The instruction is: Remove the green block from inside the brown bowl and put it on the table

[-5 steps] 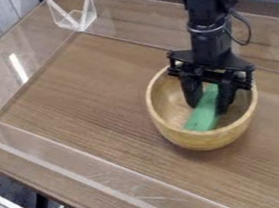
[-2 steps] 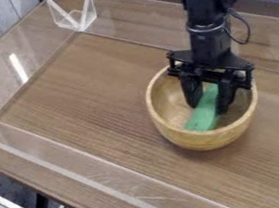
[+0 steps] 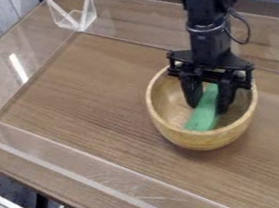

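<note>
The brown bowl (image 3: 168, 129) stands on the table (image 3: 73, 97) at the right of the camera view. Inside it the green block (image 3: 202, 118) lies tilted, its lower end towards the bowl's near-left wall and its upper end under the arm. My black gripper (image 3: 214, 91) reaches straight down into the bowl, with its fingers on either side of the block's upper end. The fingers hide that end, so I cannot see whether they press on the block or stand apart from it.
Low clear acrylic walls (image 3: 8, 73) border the table on the left, back and front. A clear folded acrylic piece (image 3: 75, 14) stands at the back left corner. Bare tabletop stretches to the left of the bowl.
</note>
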Robot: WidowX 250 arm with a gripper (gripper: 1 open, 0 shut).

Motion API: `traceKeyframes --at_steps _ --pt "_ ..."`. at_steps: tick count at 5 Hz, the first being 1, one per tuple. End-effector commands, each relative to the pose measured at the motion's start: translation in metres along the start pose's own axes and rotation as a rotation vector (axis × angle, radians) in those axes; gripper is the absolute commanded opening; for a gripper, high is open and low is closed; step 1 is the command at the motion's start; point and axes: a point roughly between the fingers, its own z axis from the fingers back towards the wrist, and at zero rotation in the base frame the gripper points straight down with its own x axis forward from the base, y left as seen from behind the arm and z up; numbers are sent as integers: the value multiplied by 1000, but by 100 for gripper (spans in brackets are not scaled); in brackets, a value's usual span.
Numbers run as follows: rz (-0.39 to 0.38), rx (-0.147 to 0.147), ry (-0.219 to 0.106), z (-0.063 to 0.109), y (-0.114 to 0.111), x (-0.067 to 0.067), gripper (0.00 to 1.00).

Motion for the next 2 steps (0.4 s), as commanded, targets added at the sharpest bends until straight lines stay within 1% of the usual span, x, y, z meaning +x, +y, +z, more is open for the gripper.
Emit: traceKeyframes --at_steps 1,2 --pt "-3 -8 -102 31 -2 9 0" --pt "-1 -10 -101 32 -2 8 0"
